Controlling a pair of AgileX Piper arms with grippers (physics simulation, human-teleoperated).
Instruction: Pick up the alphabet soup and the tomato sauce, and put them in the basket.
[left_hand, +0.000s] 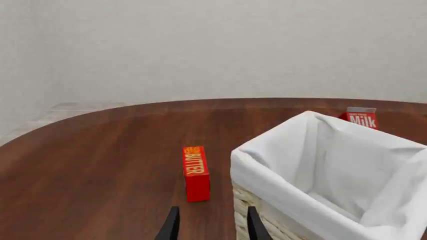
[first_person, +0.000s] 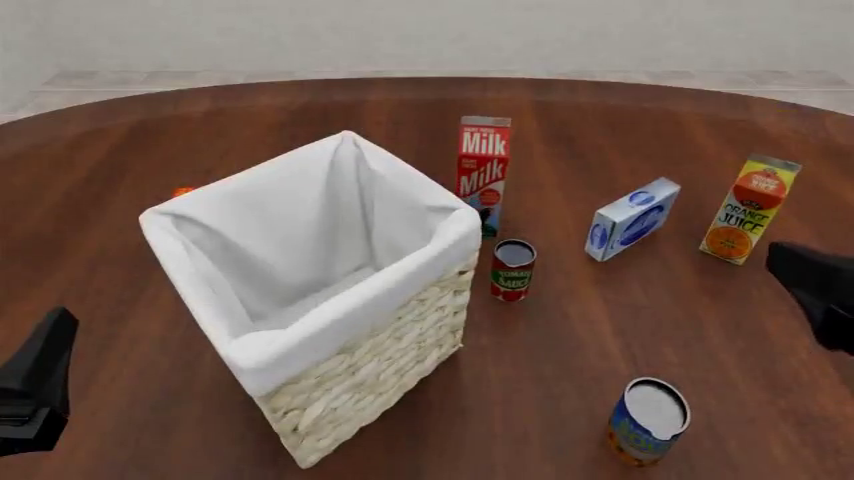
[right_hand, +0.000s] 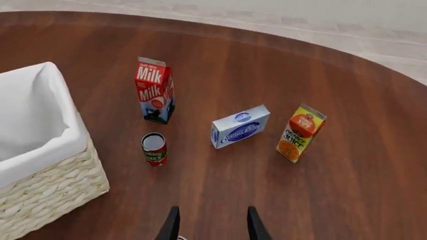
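Both grippers hang spread and empty: the left gripper (left_hand: 209, 225) low beside the basket (first_person: 380, 350), the right gripper (right_hand: 210, 224) above bare table (right_hand: 333, 200). Upright just right of the basket stands the tomato sauce (first_person: 513, 269), with a milk carton (first_person: 482, 172) behind it. Nearer the front edge, the alphabet soup (first_person: 649, 421) stands alone, well apart from both.

The basket (first_person: 360, 360) hides most of the butter box (first_person: 182, 191); the basket's floor perhaps holds nothing.
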